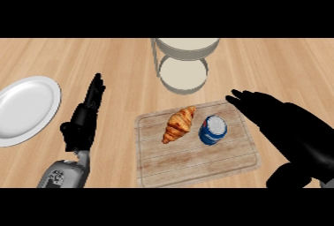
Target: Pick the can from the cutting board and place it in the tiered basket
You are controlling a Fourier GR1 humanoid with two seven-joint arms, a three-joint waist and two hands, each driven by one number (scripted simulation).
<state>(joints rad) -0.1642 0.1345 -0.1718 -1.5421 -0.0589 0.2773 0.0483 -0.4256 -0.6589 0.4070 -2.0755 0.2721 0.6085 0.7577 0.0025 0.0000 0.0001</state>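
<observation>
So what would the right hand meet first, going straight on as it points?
Likely the basket: the right hand points up-left toward it, and the can lies off that line. Height is unclear, so it might pass above.

Left hand [85, 115] rests open, fingers straight; right hand [277, 117] hovers open.
</observation>
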